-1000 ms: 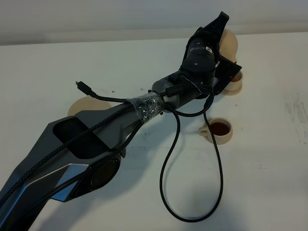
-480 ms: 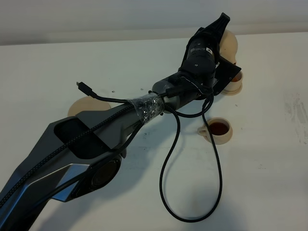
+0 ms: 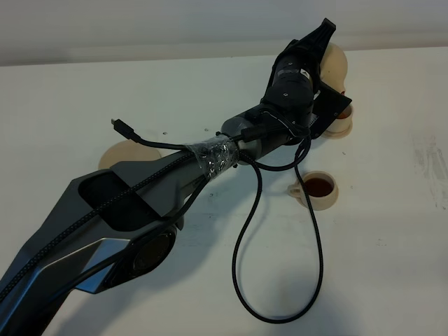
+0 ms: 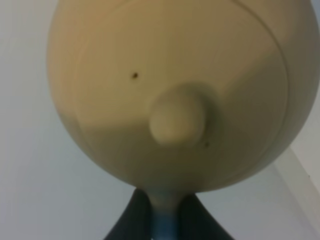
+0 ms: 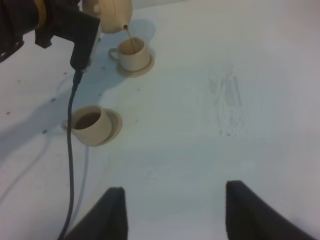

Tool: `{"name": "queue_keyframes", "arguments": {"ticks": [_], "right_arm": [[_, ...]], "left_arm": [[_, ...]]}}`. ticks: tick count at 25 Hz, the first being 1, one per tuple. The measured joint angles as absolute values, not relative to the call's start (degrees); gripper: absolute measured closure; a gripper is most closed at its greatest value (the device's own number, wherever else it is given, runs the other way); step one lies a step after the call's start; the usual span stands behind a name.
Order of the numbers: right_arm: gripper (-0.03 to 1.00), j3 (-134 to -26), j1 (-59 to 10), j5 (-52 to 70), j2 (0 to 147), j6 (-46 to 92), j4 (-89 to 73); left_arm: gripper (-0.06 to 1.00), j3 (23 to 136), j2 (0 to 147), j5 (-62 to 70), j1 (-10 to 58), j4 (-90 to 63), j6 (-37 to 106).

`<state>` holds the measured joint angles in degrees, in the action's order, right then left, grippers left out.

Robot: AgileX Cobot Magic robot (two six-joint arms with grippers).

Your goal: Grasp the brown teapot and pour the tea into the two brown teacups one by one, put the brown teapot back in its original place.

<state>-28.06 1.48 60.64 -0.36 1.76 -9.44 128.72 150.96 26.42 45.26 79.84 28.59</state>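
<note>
Pouring into the far cup, with the teapot tipped at the back of the worktop [image 3: 392, 266].

My left arm [image 3: 140, 203] reaches across, and its left end effector [image 4: 162, 220] is clenched on the handle of the teapot [image 3: 334, 63], which hangs tilted above the far cup [image 5: 131, 51]. I want to hold this tilt steady so the thin stream of tea [image 5: 128, 34] lands inside the rim, then level off before it brims. The near cup [image 5: 91, 124] already holds tea. The big saucer [image 3: 122, 152] waits bare near the arm. The right end effector [image 5: 172, 210] hovers released, holding nothing. Against half a second ago, I see almost no shift in arm or teapot.
</note>
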Motion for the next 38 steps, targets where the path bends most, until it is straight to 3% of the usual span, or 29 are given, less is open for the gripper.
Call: {"name": "queue_keyframes", "arguments": {"ticks": [38], "right_arm": [[0.5, -28.1, 1.5, 60.6, -0.4, 1.7, -9.4]], "left_arm": [[0.84, 128.7, 151.0, 25.8, 45.3, 81.1, 28.7]]}}
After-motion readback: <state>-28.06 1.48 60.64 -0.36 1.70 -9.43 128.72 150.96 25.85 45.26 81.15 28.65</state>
